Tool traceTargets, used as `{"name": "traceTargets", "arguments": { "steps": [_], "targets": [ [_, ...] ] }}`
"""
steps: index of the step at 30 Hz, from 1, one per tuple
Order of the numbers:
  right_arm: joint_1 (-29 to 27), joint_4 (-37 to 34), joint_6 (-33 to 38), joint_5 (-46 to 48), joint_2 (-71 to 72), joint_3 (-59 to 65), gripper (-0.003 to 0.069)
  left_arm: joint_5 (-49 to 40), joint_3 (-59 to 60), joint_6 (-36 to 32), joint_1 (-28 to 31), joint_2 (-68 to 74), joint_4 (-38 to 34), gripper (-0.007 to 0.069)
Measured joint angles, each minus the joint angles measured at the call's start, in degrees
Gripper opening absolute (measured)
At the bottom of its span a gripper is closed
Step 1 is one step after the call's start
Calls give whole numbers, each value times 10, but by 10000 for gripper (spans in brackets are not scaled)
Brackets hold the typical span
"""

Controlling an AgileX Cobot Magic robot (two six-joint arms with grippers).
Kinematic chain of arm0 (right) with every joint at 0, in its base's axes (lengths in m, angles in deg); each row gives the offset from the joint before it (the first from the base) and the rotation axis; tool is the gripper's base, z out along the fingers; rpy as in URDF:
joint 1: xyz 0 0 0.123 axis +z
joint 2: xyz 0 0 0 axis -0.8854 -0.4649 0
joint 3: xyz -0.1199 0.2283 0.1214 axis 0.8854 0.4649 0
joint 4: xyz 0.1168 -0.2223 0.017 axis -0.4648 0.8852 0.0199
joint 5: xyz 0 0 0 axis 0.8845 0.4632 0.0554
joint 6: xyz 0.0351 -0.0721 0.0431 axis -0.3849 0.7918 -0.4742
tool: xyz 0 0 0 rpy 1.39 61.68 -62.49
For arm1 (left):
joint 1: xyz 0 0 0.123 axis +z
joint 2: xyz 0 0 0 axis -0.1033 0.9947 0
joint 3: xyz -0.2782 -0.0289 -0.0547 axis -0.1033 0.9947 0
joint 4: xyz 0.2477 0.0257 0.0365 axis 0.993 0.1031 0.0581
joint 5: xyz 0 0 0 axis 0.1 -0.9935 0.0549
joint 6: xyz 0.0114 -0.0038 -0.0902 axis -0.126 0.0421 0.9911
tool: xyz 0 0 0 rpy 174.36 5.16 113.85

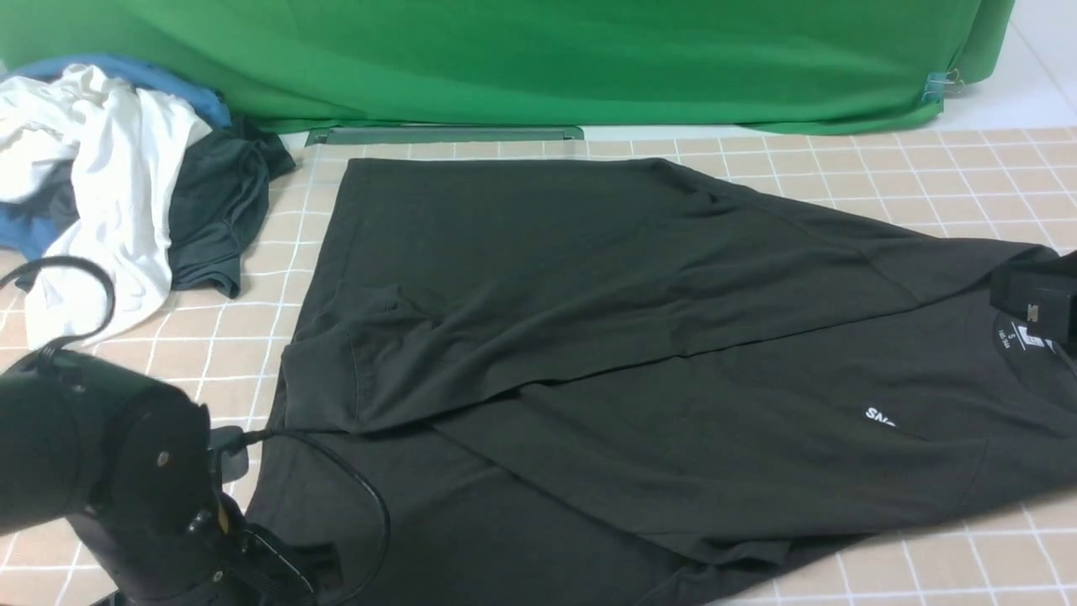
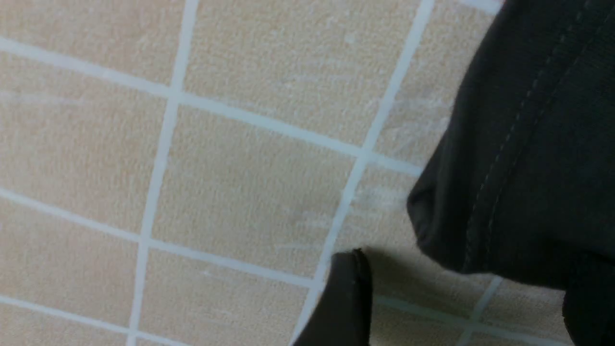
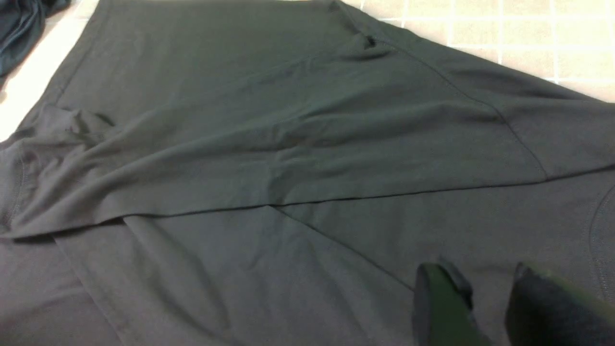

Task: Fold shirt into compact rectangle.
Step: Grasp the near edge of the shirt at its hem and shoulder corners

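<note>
You read only "SN" of the white chest print [image 1: 881, 416] on the large black long-sleeved shirt [image 1: 589, 337]; folded cloth covers the rest. Text on its neck label [image 1: 1028, 338]: too small. Near hem: cut by front view's lower edge.

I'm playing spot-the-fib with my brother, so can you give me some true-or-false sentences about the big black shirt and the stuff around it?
1. The big black long-sleeved shirt lies spread on the beige checked tablecloth. True.
2. The crumpled white garment lies on top of the black shirt. False: it sits in a pile of clothes at the table's far left, apart from the shirt.
3. One sleeve is folded across the shirt's body. True.
4. The cloth hanging behind the table is red. False: the backdrop cloth is green.
</note>
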Motion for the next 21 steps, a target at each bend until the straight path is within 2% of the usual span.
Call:
{"name": "traceTargets", "arguments": {
  "steps": [14,21],
  "targets": [
    [0,0,0,0,0,0,234,26,-21,4,0,3,64,575],
    [0,0,0,0,0,0,235,77,7,47,0,6,58,575]
  ]
}}
